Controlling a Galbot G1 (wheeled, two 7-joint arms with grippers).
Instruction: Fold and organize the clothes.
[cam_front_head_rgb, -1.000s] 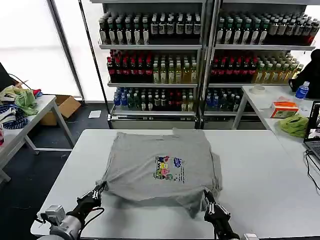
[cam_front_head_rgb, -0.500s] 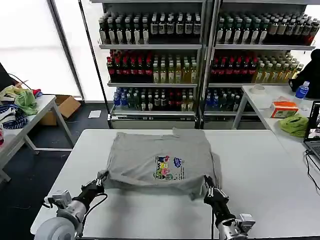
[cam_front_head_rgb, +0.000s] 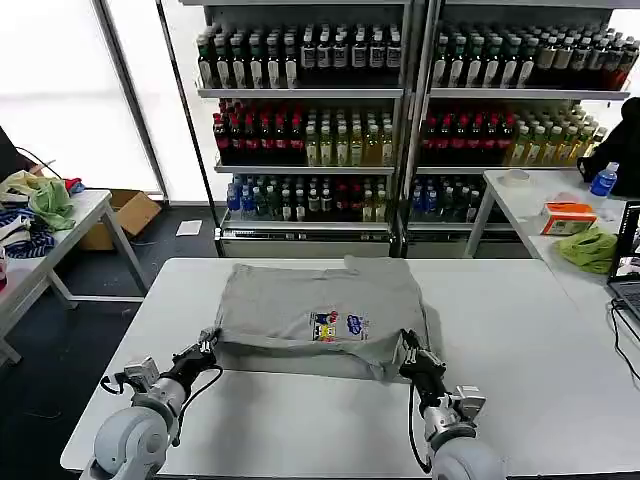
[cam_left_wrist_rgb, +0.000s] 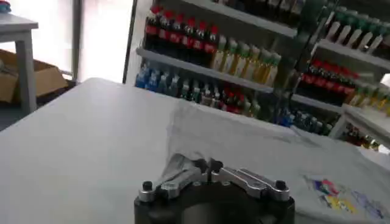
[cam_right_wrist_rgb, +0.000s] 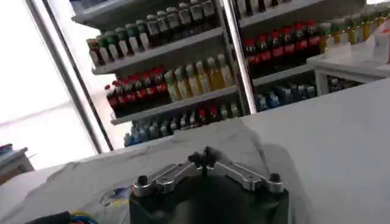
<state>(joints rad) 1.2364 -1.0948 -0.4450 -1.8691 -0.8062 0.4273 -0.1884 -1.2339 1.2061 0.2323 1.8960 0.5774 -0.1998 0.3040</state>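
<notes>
Since a second ago the near hem of the grey T-shirt (cam_front_head_rgb: 318, 318) has travelled away from the robot: the fold that lay low on the table now reaches up to the chest print (cam_front_head_rgb: 338, 326), whose lower half is covered. Both grippers have advanced with it, and the arms are stretched further forward.

Left gripper (cam_front_head_rgb: 207, 343): at the shirt's 8 o'clock corner, fingers pinched together on a bunched tuft of grey cloth; the left wrist view shows the tips (cam_left_wrist_rgb: 206, 165) meeting over that fabric.

Right gripper (cam_front_head_rgb: 410, 349): at the shirt's 4 o'clock corner, fingers drawn together on the folded edge; in the right wrist view the tips (cam_right_wrist_rgb: 205, 158) close on grey cloth.

Shirt sits mid-table, slightly toward 12 o'clock on the white table (cam_front_head_rgb: 520, 350). Fabric is soft, matte grey knit, doubled along the near edge with a rounded, slack fold line and small puckers at both held corners. Far part lies flat, roughly rectangular. Print is small, multicoloured: blue, red, yellow, green blocks. Any lettering is too small to read.

Table top is smooth, white, matte.

Background at 12 o'clock: metal shelving (cam_front_head_rgb: 408, 130) with rows of bottled drinks, dark, red, yellow-green and blue caps; labels unreadable. At 2 o'clock a side table (cam_front_head_rgb: 525, 205) carries an orange box (cam_front_head_rgb: 567, 217) and green cloth (cam_front_head_rgb: 588, 248).
</notes>
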